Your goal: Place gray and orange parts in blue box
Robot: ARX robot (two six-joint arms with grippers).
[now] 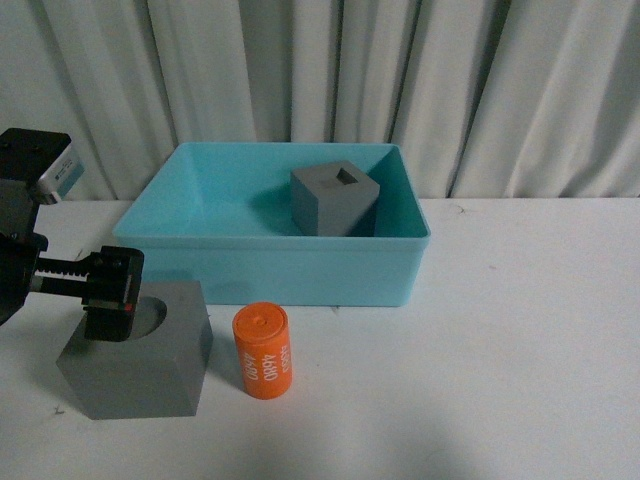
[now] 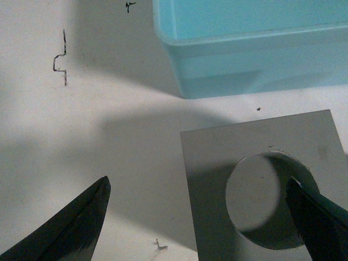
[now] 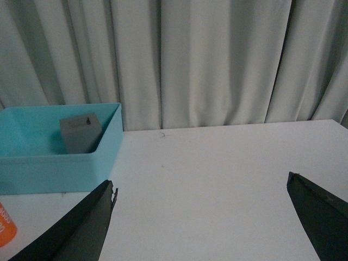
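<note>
A gray cube with a round recess [image 1: 140, 365] sits on the white table at the front left, also in the left wrist view [image 2: 212, 174]. My left gripper [image 1: 112, 297] is open above it [image 2: 198, 182]: one finger hangs over the recess, the other over bare table beside the cube. An orange cylinder with white lettering [image 1: 263, 352] stands right of that cube. A gray cube with a square recess [image 1: 335, 200] lies inside the blue box [image 1: 300, 270]. My right gripper [image 3: 201, 180] is open and empty over bare table, out of the front view.
A pale curtain [image 1: 400, 70] closes the back. The white table [image 1: 500, 350] stretches right of the box. Small pen marks [image 2: 60, 57] are on the table near the left gripper. The right wrist view shows the box [image 3: 60, 163] and the cylinder's edge [image 3: 5, 231].
</note>
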